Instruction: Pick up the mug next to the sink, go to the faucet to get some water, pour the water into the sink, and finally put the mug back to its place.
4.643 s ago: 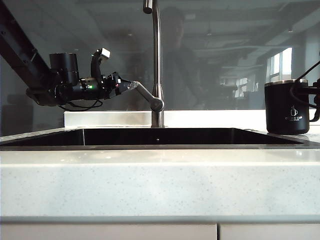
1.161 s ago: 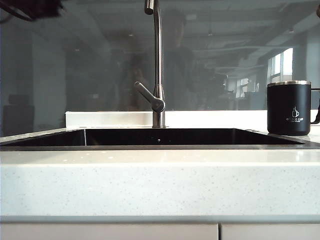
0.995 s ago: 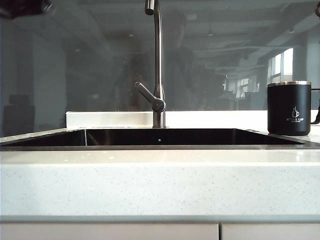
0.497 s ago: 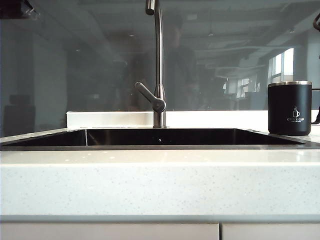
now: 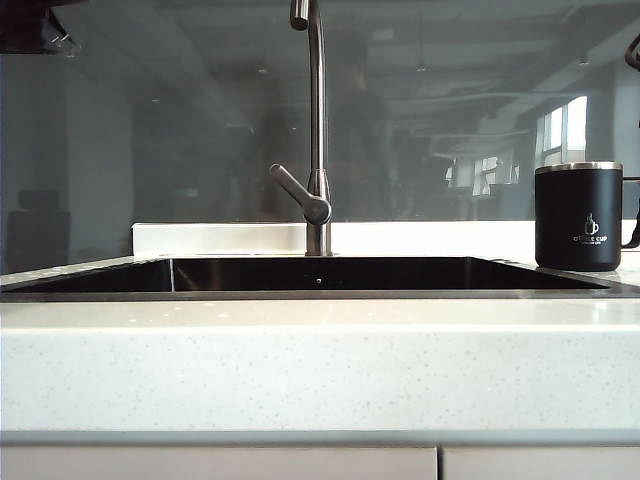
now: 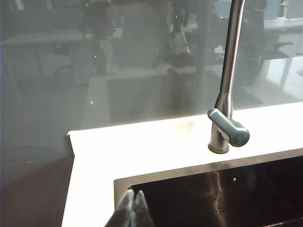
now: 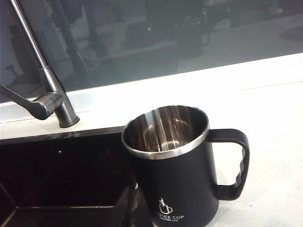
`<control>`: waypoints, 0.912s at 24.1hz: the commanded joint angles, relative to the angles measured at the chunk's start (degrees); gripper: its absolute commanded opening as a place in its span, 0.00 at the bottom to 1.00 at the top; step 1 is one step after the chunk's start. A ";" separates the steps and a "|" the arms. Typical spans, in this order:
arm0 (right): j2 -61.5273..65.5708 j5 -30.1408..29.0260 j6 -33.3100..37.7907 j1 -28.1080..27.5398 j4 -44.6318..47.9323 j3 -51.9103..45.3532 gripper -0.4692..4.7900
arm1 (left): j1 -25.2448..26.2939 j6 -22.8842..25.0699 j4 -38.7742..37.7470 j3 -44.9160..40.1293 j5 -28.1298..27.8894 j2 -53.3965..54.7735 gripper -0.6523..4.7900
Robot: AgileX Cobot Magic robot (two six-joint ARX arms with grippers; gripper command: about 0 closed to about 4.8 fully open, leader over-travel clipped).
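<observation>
Beside the sink (image 5: 320, 275) on the desk (image 5: 320, 360), right of the faucet (image 5: 315, 130): upright, unheld mug (image 7: 173, 161) back in place, so clear both arms upward without nudging it, left pincer (image 6: 131, 210) pressed closed over the basin corner, right pincer closed, barely visible.

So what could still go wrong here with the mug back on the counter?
The mug stands near the sink edge, so a passing arm might tip it in. The shut right gripper hangs close beside it and could nudge it while leaving. The shut left gripper is already well clear of the faucet lever.
</observation>
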 commanded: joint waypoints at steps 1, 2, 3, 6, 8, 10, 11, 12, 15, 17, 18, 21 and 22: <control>-0.20 -0.07 0.15 -0.02 0.98 0.15 0.08 | 0.15 2.25 -1.92 -0.02 -1.81 -0.09 0.12; -0.20 -0.07 0.15 -0.02 0.94 0.15 0.08 | 0.15 2.78 -2.12 -0.02 -2.82 -0.09 0.12; -0.20 -0.07 0.15 -0.02 0.94 0.15 0.08 | 0.15 2.67 -2.16 -0.02 -3.17 -0.09 0.12; -0.20 -0.04 0.15 -0.02 0.92 0.15 0.08 | 0.94 1.11 -4.66 -0.02 -3.06 -0.31 0.12; -0.20 -0.07 0.15 -0.02 0.92 0.15 0.08 | 1.05 -1.57 -9.38 -0.07 -0.63 -1.64 0.12; -0.20 -0.07 0.15 -0.02 0.90 0.15 0.08 | 1.84 -4.15 -16.41 -0.13 2.25 -4.22 0.12; -0.20 -0.07 0.15 -0.02 0.83 0.15 0.08 | 2.43 -4.92 -20.65 -0.26 3.52 -6.34 0.12; -0.20 -0.07 0.15 -0.02 0.83 0.15 0.08 | 2.95 -5.22 -23.37 -0.76 4.00 -8.63 0.12; -0.20 0.00 0.15 -0.04 0.77 0.15 0.08 | 3.96 -5.40 -22.69 -5.42 3.93 -17.11 0.12; -0.20 -0.04 0.15 -0.04 0.72 0.15 0.08 | 4.09 -5.35 -17.46 -10.23 2.03 -22.62 0.12; -0.20 -0.09 0.15 -0.04 0.72 0.15 0.08 | 4.35 -5.38 -15.32 -12.46 0.04 -25.16 0.12; -0.20 -0.07 0.15 -0.04 0.66 0.15 0.08 | 5.64 -5.60 -10.12 -21.07 -3.80 -35.26 0.12; -0.20 0.15 0.15 -0.07 0.63 0.15 0.08 | 6.12 -5.97 -10.08 -22.95 -3.76 -37.83 0.12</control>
